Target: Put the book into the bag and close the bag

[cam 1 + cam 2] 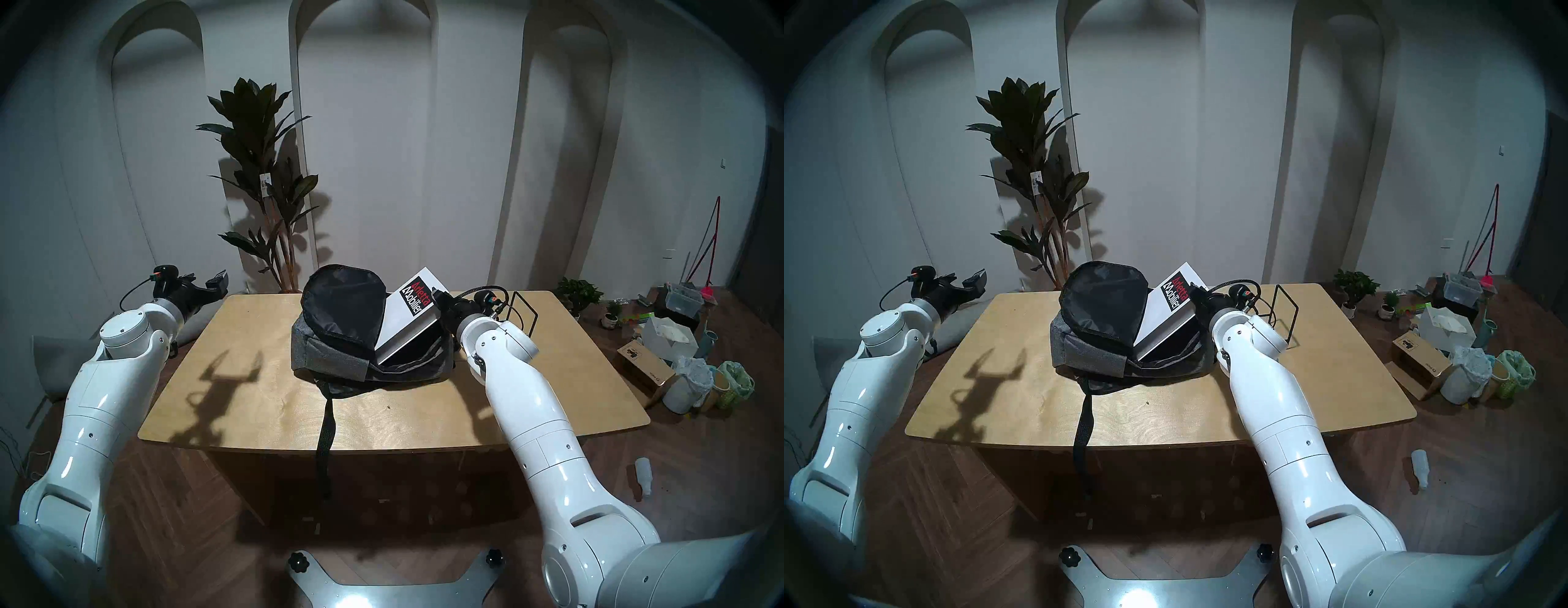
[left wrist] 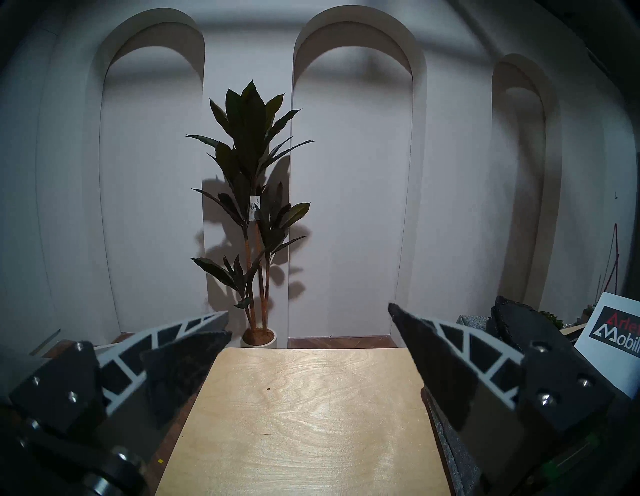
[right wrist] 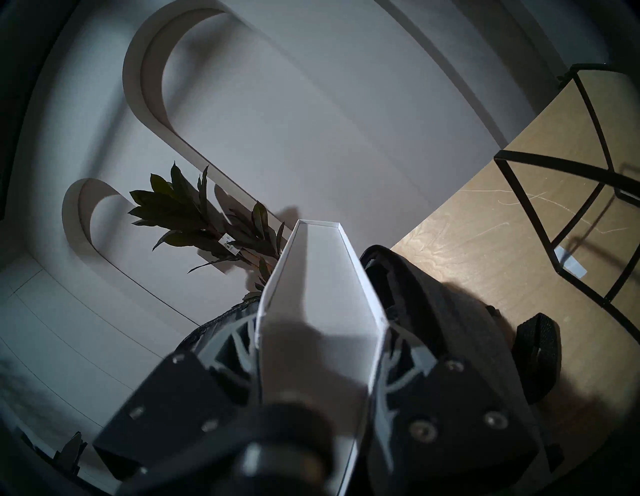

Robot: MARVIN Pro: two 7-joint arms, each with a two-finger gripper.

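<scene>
The grey backpack (image 1: 335, 354) lies on the wooden table (image 1: 263, 403), its black-lined flap (image 1: 343, 303) standing open. The white book (image 1: 407, 318) with the black "Arletta Mobilier" label is tilted, its lower end inside the bag's opening, its upper corner sticking out. My right gripper (image 1: 437, 297) is shut on the book's right edge; in the right wrist view the book's edge (image 3: 318, 311) runs between the fingers (image 3: 239, 350). My left gripper (image 1: 216, 282) is open and empty, held above the table's far left corner. The book's label shows in the left wrist view (image 2: 620, 332).
A black wire rack (image 1: 519, 312) stands on the table right behind my right wrist. The bag's long black strap (image 1: 324, 429) hangs over the front edge. A tall potted plant (image 1: 271, 191) stands behind the table. Boxes and clutter (image 1: 662, 361) lie on the floor at right.
</scene>
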